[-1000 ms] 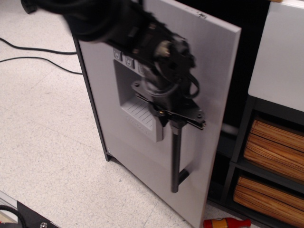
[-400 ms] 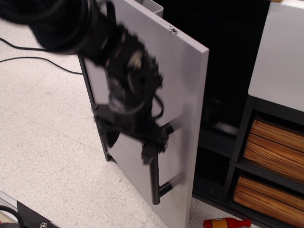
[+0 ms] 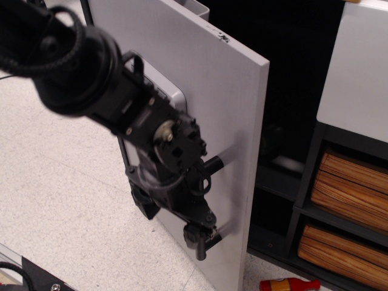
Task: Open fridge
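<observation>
Black gripper (image 3: 197,233), its grip state unclear behind the wrist, sits low against the black handle (image 3: 209,165) on the grey door of the fridge (image 3: 206,91), which stands ajar exposing the dark interior at right.

Even, diffuse overhead light is falling across the scene, and exposure is reading bright on the pale floor (image 3: 66,200). The grey door (image 3: 218,103) of the fridge is rendering flat and uniform, with no glare. The white cabinet front (image 3: 357,66) is approaching overexposure at the right edge. The fridge interior (image 3: 291,91) is dropping to near black, hiding detail. Soft shadows are lying on the door beside the handle (image 3: 209,203) and under the arm (image 3: 79,66). The arm is appearing slightly soft near the lens; the gripper (image 3: 197,233) is rendering dark with little detail. Fine noise is showing throughout.
</observation>
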### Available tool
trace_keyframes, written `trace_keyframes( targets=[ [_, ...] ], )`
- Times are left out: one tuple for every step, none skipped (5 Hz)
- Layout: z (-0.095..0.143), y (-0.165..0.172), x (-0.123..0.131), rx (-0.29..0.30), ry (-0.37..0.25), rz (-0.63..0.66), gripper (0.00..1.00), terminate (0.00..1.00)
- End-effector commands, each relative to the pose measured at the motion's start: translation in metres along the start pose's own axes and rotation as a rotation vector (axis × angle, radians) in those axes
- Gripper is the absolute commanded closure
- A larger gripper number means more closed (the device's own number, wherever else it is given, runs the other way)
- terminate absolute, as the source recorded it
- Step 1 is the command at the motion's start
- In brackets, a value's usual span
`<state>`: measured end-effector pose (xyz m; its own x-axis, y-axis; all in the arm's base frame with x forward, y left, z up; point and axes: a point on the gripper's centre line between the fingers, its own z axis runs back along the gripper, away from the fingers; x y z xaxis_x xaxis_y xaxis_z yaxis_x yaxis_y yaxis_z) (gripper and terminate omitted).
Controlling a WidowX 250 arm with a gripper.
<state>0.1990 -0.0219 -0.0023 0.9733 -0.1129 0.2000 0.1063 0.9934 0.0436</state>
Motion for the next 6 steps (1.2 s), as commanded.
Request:
trace_keyframes(
  targets=[
    [0.005,-0.053,0.017,-0.091,0.037,-0.098,0.0,0.0],
    [0.007,-0.075,0.023,-0.078,0.012,-0.105,0.0,0.0],
    [0.006,-0.097,0.032,-0.08,0.015,-0.11,0.0,0.0],
    [0.005,-0.112,0.042,-0.08,0.004,-0.101,0.0,0.0],
    [0.003,-0.12,0.058,-0.085,0.016,-0.075,0.0,0.0],
    [0.001,-0.123,0.085,-0.077,0.025,-0.006,0.0,0.0]
  ],
)
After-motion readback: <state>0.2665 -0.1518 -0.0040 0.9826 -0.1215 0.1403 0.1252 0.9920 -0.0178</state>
